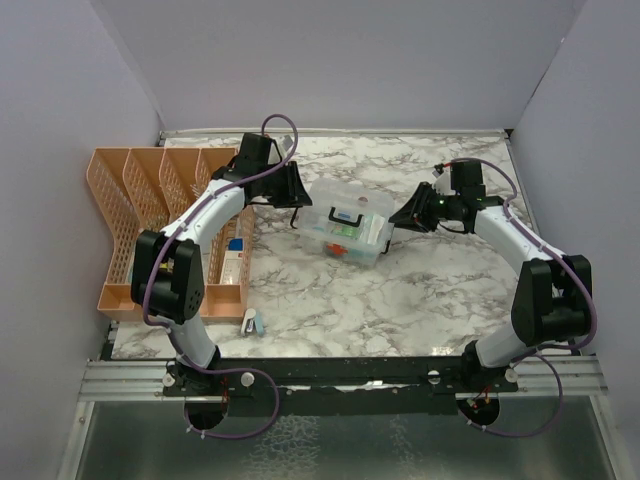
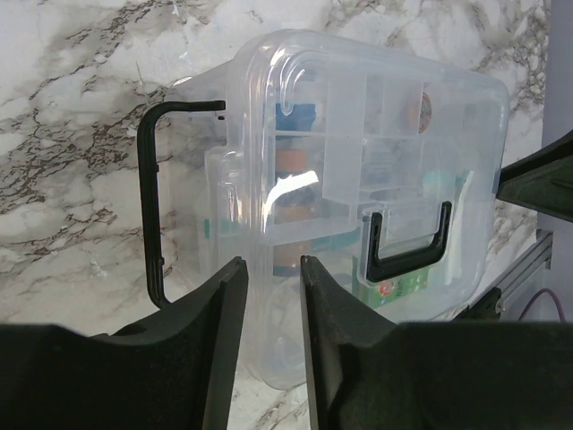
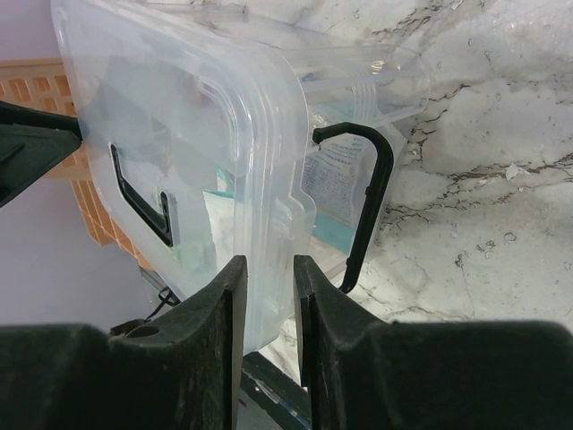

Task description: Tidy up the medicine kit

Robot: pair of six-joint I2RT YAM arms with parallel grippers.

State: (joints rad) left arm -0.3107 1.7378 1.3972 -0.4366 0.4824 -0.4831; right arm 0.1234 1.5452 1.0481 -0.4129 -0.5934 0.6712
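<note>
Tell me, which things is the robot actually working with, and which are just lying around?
In the job: medicine kit; left end effector and right end effector, each closed on one end of it.
Lying about: orange lattice organizer holding boxes; small white-and-teal item beside it.

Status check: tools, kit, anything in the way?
Left tool shut on kit rim. Right tool shut on opposite rim. Lid on. Nothing blocking.

An orange lattice organizer (image 1: 130, 200) stands left on the marble table (image 1: 420, 290), a small white item (image 1: 251, 322) beside it
</note>
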